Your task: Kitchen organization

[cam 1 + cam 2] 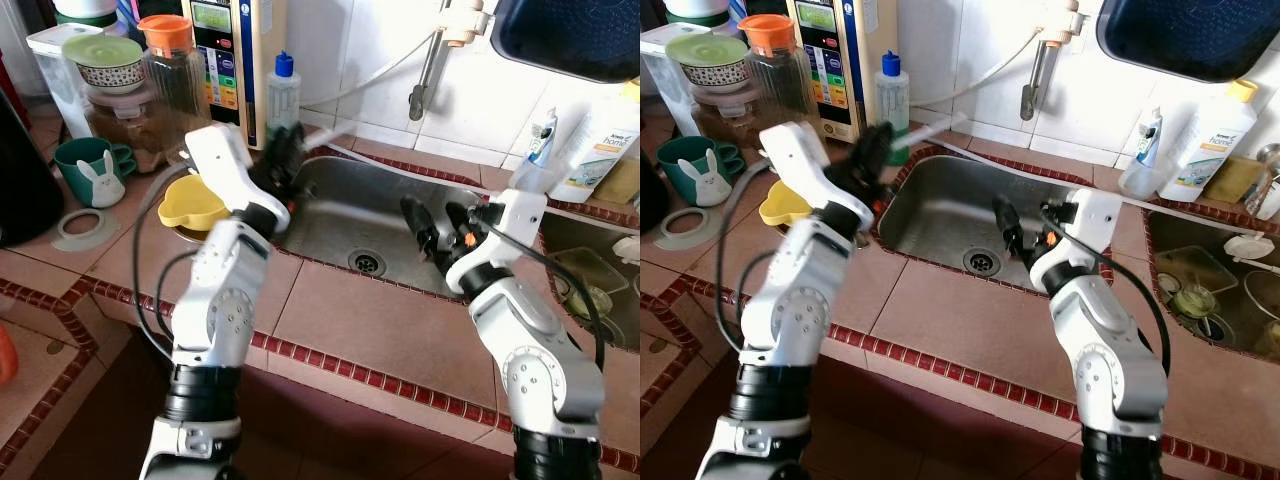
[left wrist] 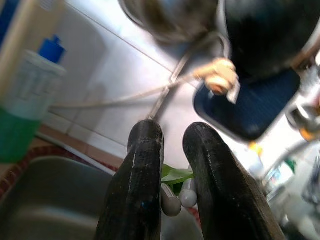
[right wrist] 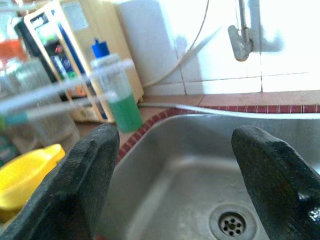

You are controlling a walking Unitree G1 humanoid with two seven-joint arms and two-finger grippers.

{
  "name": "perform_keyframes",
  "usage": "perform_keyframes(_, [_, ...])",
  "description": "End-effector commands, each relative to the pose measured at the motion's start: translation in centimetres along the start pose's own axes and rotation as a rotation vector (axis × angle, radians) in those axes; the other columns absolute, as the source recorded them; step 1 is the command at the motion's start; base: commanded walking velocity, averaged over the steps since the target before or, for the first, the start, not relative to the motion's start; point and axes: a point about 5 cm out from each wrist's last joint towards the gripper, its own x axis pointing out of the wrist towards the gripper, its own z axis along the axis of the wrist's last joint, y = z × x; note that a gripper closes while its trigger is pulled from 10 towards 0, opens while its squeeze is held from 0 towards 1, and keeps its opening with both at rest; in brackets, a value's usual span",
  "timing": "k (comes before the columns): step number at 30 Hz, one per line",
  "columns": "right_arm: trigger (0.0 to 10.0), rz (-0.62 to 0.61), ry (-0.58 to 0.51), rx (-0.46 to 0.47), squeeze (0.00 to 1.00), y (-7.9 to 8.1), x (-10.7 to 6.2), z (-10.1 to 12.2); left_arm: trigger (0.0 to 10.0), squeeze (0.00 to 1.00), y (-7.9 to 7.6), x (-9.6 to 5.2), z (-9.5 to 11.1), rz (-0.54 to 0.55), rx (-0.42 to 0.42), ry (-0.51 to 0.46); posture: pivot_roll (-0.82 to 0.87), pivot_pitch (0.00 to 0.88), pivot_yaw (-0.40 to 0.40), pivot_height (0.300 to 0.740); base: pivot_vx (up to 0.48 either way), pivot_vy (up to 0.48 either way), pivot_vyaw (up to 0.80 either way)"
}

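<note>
My left gripper [image 1: 285, 152] is raised over the left rim of the steel sink [image 1: 345, 195]. It is shut on two thin white-handled utensils [image 1: 325, 138]. Their rounded white ends and a green piece [image 2: 176, 192] show between the fingers in the left wrist view. In the right wrist view the long handles [image 3: 70, 90] are a blur in front of the soap bottle. My right gripper [image 1: 438, 222] hangs over the right side of the basin near the drain [image 1: 367, 262]. It is open, with nothing between its fingers [image 3: 85, 170].
A blue-capped bottle of green soap [image 1: 283, 95] stands behind the sink's left corner. A yellow bowl [image 1: 192, 205], a rabbit mug [image 1: 92, 170], jars and a water dispenser [image 1: 235, 50] crowd the left counter. A second sink [image 1: 590, 290] with dishes lies to the right, bottles behind it.
</note>
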Motion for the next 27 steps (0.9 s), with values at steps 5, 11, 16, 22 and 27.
perform_keyframes(5, [10.0, 0.000, 0.005, 0.268, 0.00, -0.1, 1.1, 0.7, 10.0, 0.00, -1.0, -0.5, -0.5, -0.071, -0.025, 0.023, 0.15, 0.000, -0.061, 0.740, 0.000, 0.000, 0.00])
perform_keyframes(11, [10.0, 0.002, 0.032, 0.606, 0.00, 0.4, 2.1, 0.7, 10.0, 0.00, -1.2, -1.1, -0.8, -0.129, 0.195, -0.006, 0.15, 0.000, -0.069, 0.740, 0.000, 0.000, 0.00])
perform_keyframes(16, [10.0, 0.019, 0.054, 0.677, 0.00, 1.3, 2.4, 1.0, 10.0, 0.00, -1.1, -1.2, -1.0, -0.121, 0.268, -0.015, 0.15, 0.000, -0.069, 0.740, 0.000, 0.000, 0.00])
perform_keyframes(22, [10.0, 0.047, 0.123, 0.774, 0.00, 2.9, 2.7, 1.2, 10.0, 0.00, -1.6, -1.3, -1.4, -0.167, 0.343, -0.027, 0.14, 0.000, -0.074, 0.740, 0.000, 0.000, 0.00])
perform_keyframes(27, [10.0, 0.082, 0.150, 0.802, 0.00, 4.1, 3.0, 0.9, 10.0, 0.00, -1.9, -1.4, -1.8, -0.180, 0.386, -0.025, 0.15, 0.000, -0.078, 0.740, 0.000, 0.000, 0.00])
